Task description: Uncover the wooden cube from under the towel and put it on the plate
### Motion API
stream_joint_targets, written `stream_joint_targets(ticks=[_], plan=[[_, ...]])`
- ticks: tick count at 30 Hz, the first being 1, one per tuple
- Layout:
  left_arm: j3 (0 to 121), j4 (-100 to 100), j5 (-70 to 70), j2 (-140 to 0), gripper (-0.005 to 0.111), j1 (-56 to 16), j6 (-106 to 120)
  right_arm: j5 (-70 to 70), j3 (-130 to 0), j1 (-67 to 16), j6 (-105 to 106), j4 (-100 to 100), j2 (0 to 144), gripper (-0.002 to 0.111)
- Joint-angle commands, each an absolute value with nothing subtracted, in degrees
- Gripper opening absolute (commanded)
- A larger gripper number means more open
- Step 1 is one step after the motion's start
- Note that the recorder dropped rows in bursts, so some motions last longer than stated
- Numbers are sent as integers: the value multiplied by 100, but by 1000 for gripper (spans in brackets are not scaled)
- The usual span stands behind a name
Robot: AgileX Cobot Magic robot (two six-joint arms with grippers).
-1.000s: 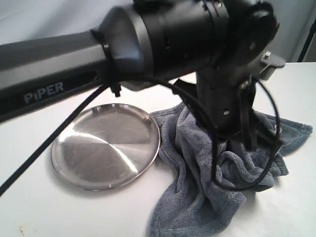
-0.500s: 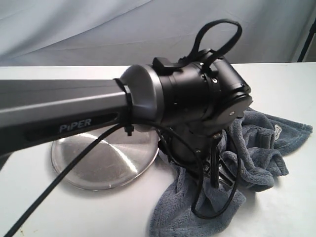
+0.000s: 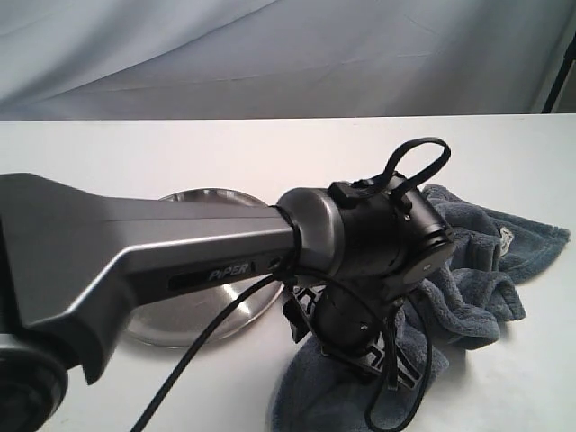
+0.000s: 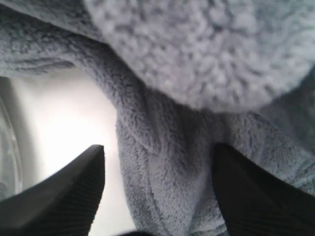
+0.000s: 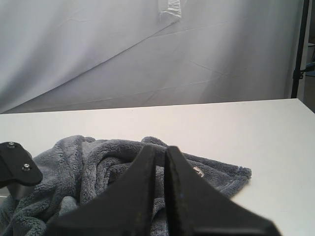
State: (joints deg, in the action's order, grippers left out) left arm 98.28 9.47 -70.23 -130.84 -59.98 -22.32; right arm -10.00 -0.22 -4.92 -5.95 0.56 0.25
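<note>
White table [image 3: 135,153], creased grey backdrop [image 3: 270,54], black pole [image 5: 297,49] at edge.

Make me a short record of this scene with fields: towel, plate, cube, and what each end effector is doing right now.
towel: crumpled on the white table, beside the plate, on its right in the exterior view
plate: bare steel where it shows, largely hidden behind the left arm
wooden cube: not visible in any view
left end effector: open, low over the towel, fingers either side of a fold
right end effector: shut, holding nothing
</note>
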Motion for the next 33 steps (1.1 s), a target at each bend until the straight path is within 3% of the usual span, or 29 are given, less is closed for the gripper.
stream_joint_targets(ticks=[1,9,17,20,33], plan=[[9801,938,-6996,-13205,61,-5993,-2282,-929,0,-457,-609,31,0,7],[9801,938,-6996,-13229,58,-5993,-2204,-929,0,-457,-609,31,0,7],[9801,679,-6996,-13229,17,-5993,-2148,-929,0,-457,-609,31,0,7],[9801,674,-6996,-13229,7,-5993,-1854,-929,0,-457,-609,31,0,7],[9832,674,-6996,-13194,0,-5993,-1801,-929,0,-457,-609,31,0,7]])
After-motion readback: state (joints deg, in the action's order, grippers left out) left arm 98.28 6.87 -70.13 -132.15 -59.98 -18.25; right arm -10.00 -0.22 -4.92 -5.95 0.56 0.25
